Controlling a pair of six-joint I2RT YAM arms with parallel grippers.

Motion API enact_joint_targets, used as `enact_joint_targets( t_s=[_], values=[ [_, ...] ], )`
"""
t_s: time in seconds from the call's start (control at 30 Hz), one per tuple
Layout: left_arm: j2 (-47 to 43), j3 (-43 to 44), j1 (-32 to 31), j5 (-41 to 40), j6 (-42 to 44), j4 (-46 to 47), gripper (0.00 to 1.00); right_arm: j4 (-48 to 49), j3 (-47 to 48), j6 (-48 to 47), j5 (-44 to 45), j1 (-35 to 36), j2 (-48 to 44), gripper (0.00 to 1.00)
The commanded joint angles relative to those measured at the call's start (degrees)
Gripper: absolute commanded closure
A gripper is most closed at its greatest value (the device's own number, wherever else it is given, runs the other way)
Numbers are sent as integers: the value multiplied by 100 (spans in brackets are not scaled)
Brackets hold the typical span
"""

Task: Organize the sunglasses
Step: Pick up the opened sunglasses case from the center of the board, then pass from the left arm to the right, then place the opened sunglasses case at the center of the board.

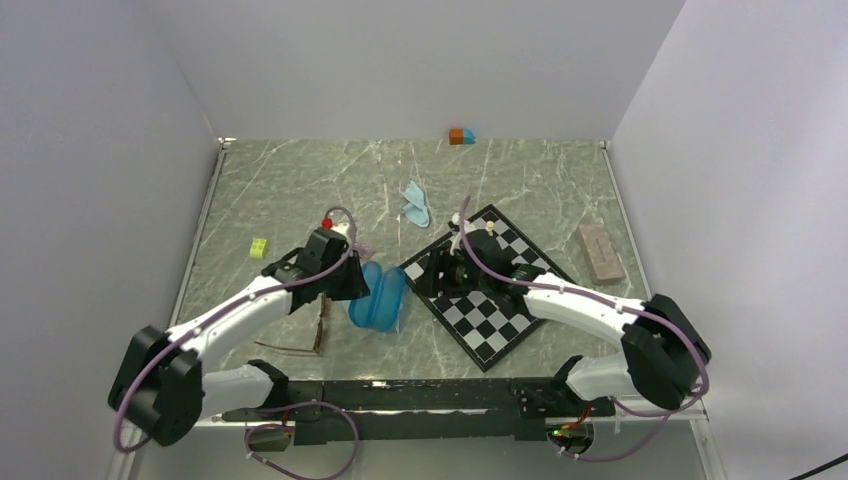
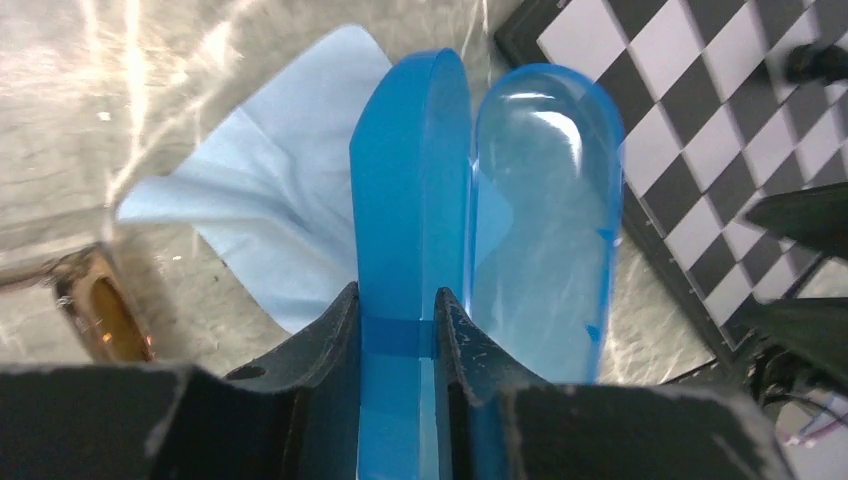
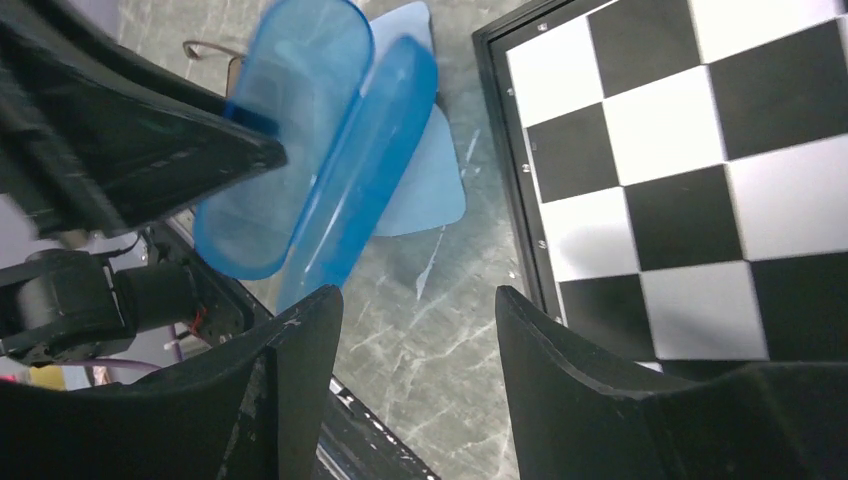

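**Fingers on the case, both pairs outside it**

Top view: the left fingers [image 1: 352,280] are set at the 9 o'clock side of the open blue case [image 1: 378,298]. The right fingers [image 1: 438,276] are seen at its 3 o'clock, over the edge of the chessboard [image 1: 490,310]. The brown pair [image 1: 300,342] lies on the bench [image 1: 280,190] at 7 o'clock from the case, near it but outside. The purple pair [image 1: 362,250] is taken to be the small purple shape at 11 o'clock, just beside the left wrist, though it is too small to be sure. Neither pair is stowed, so the task is judged barely begun: the case is open, and both pairs are yet to be placed.

Left wrist view: what the top view hides is given here. The left fingers are closed on the raised half of the case, one pad on each face. The clear half is seen to be empty. A light-blue cloth [image 2: 270,220] lies beyond the case, and an amber lens [image 2: 100,318] of the brown pair is shown at 8 o'clock.

Right wrist view: the right fingers stand apart with only bare bench between them, and nothing is held. A thin brown temple [image 3: 210,47] is shown at 11 o'clock, beyond the case.
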Motion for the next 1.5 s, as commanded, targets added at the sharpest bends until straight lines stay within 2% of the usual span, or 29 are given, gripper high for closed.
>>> enact_joint_targets(
  t_s=[0.0, 0.07, 0.23, 0.53, 0.67, 0.7, 0.73, 0.77, 0.8, 0.93, 1.03, 1.13, 1.2, 1.37, 1.47],
  values=[
    [-887, 70, -59, -926, -888, -459, 100, 429, 582, 212, 102, 260, 548, 38],
    [-1212, -3, -55, -1242, -1110, -659, 100, 627, 771, 234, 15, 316, 808, 38],
    [-1782, -276, -82, -1587, -1609, -493, 100, 805, 1427, 241, -99, 416, 1291, 38],
    [-2056, -474, -104, -1758, -2119, -158, 100, 731, 2018, 366, -270, 445, 2021, 39],
    [-2140, -550, -103, -1804, -2256, 102, 100, 392, 2255, 297, -207, 473, 2308, 41],
    [-2181, -598, -105, -1773, -2269, 218, 100, 390, 2289, 217, -220, 473, 2370, 50],
    [-2195, -639, -105, -1749, -2293, 333, 100, 401, 2349, 88, -284, 473, 2406, 73],
    [-2194, -671, -105, -1733, -2308, 434, 97, 379, 2445, -76, -302, 473, 2445, 90],
    [-2180, -672, -101, -1732, -2303, 476, 88, 323, 2573, -293, -272, 473, 2466, 100],
    [-2210, -507, -101, -1668, -2055, 329, 35, -371, 3407, -2091, 344, 464, 2577, 100],
    [-2495, -534, -103, -1561, -1847, 226, 3, -924, 4028, -3809, 977, 411, 2750, 100],
    [-2834, -599, -105, -1483, -1661, -48, 1, -980, 4268, -5890, 1501, 373, 2971, 100],
    [-3075, -690, -105, -1440, -1693, -297, 1, -733, 4217, -6944, 1807, 371, 3156, 100],
    [-3483, -959, -105, -1589, -1968, -1004, 1, 39, 4171, -8956, 2642, 319, 3864, 100],
    [-3698, -1112, -101, -1805, -2160, -1365, 1, 464, 4327, -9588, 2856, 293, 4298, 100]
  ],
)
